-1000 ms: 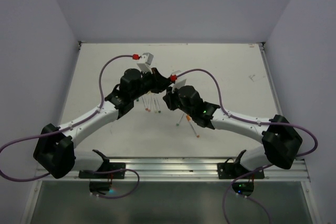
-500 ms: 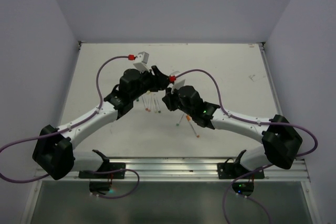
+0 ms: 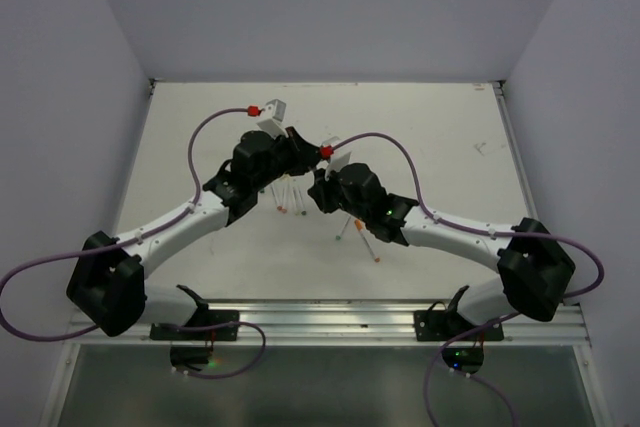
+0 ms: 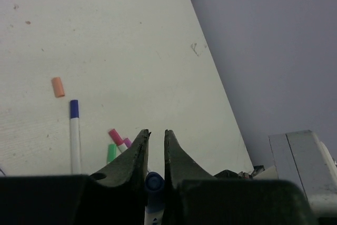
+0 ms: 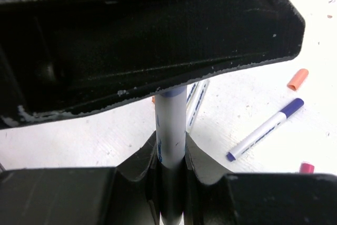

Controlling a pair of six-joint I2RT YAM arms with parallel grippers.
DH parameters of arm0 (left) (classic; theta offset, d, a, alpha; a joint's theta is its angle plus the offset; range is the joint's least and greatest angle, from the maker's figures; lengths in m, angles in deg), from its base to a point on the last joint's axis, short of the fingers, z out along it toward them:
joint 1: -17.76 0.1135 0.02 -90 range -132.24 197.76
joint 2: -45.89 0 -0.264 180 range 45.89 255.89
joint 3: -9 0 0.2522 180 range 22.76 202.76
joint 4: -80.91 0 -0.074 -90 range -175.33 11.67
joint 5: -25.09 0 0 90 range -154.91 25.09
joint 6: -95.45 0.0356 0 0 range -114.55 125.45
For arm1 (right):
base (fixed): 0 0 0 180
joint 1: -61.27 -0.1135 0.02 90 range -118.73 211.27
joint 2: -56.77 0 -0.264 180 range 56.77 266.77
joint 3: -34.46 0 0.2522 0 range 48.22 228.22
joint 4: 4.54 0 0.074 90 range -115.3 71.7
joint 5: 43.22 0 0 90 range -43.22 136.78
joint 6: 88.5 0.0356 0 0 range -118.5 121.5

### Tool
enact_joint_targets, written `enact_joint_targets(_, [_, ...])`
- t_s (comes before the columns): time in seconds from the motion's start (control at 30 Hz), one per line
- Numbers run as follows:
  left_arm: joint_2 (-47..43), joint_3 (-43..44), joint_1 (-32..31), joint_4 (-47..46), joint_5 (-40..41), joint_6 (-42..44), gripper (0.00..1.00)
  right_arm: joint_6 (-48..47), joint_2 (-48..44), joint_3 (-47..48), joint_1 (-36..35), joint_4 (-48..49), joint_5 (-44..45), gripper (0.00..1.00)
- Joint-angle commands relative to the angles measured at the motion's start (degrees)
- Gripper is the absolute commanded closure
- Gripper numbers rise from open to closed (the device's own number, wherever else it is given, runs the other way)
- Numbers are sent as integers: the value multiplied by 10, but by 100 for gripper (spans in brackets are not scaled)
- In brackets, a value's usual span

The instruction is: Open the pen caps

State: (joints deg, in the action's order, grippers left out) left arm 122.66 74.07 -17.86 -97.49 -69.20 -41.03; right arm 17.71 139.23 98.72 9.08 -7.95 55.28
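Observation:
My left gripper (image 4: 156,131) and right gripper (image 5: 171,136) meet above the middle of the table and hold one pen between them. The left gripper (image 3: 293,152) is shut on the pen's blue cap (image 4: 154,182), which sits deep between its fingers. The right gripper (image 3: 318,185) is shut on the white pen barrel (image 5: 171,125). Only a sliver of the blue cap (image 5: 171,93) shows in the right wrist view, under the left gripper's black body. A loose orange cap (image 4: 58,86) lies on the table, also in the right wrist view (image 5: 297,79).
Several other pens lie on the white table (image 3: 430,147) under the grippers: a blue-capped pen (image 4: 74,130), a pink-capped one (image 4: 116,136), a green one (image 4: 111,153), and more in the top view (image 3: 362,232). Walls enclose the table on three sides.
The left wrist has turned and shifted slightly toward the back left. The right arm has barely moved. Both grippers keep their hold on the pen.

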Motion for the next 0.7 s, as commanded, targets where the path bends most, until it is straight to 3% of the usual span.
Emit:
enact_joint_targets(0.0, [1, 14, 1, -10, 17, -5, 95, -13, 2, 15, -3, 14, -10, 100])
enact_joint_targets(0.03, [0, 15, 1, -10, 20, -4, 100, -13, 3, 15, -4, 13, -10, 100])
enact_joint_targets(0.37, [-16, 105, 4, 2, 116, 24, 100, -10, -5, -32, -3, 2, -35, 100])
enact_joint_targets(0.67, [2, 224, 70, -19, 137, 9, 100, 7, 9, -123, -5, 43, -54, 100])
